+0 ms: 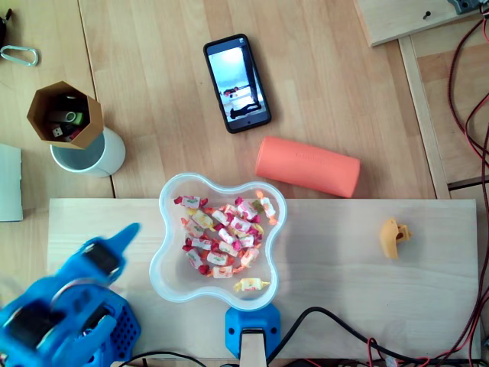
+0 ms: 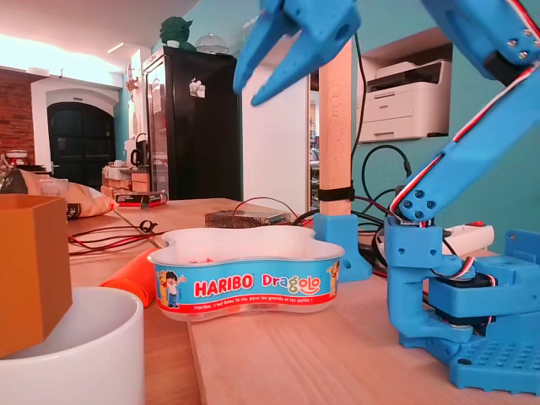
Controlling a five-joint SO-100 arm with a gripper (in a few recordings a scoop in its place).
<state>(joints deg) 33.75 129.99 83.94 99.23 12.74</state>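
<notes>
The blue gripper (image 2: 246,94) hangs in the air with its jaws a little apart and nothing between them. Near it stands the bowl (image 2: 245,287), a clear plastic tub with a wavy rim and a blue HARIBO band, full of wrapped candies (image 1: 221,241). In the overhead view it is left of the middle of the wooden board (image 1: 367,306), crossing its top edge.

The hand (image 2: 246,91) is matt blue plastic. The bowl (image 2: 253,285) is thin, milky plastic with a glossy printed label, and the sweets (image 1: 221,237) sit in shiny, crinkled wrappers. The counter (image 1: 344,267) is pale, smooth wood, the tube (image 1: 307,166) matt orange, the phone (image 1: 238,82) glassy, the mug (image 1: 92,157) glazed white.
</notes>
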